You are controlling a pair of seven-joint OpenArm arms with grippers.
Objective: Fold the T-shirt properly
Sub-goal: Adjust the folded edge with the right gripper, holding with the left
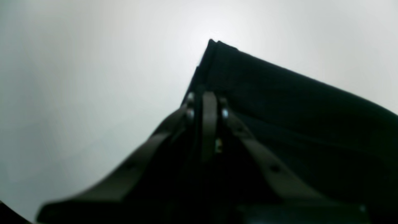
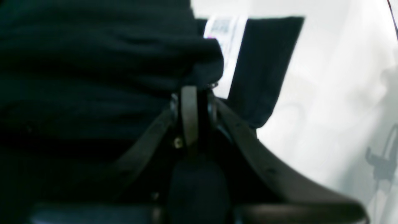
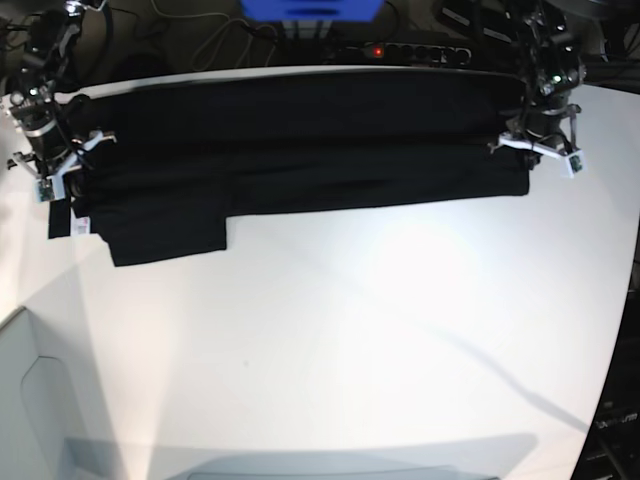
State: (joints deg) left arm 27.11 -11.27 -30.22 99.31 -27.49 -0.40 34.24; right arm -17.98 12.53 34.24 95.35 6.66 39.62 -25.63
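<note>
T-shirt stretched long between two pinching arms

T-shirt [image 3: 300, 140] lies along the far edge of the white table [image 3: 380, 330], drawn out into a long black band that runs from one side of the base view to the other — that is its long axis, and both arms sit right at its ends. The left gripper [image 1: 206, 104] has its jaws nipped tight on the cloth at a squared corner, with the shirt running off to one side of it. The right gripper [image 2: 192, 93] is likewise clamped narrow on a bunched fold, and a white label [image 2: 225, 46] shows just beyond its tips. At that end a sleeve [image 3: 165, 240] hangs out toward the near side, below the main band. Neither arm is nearer than the other — each holds its own end, and I'd guess the coming move is for the right gripper to open and let go of its end while the left stays at its own.
</note>
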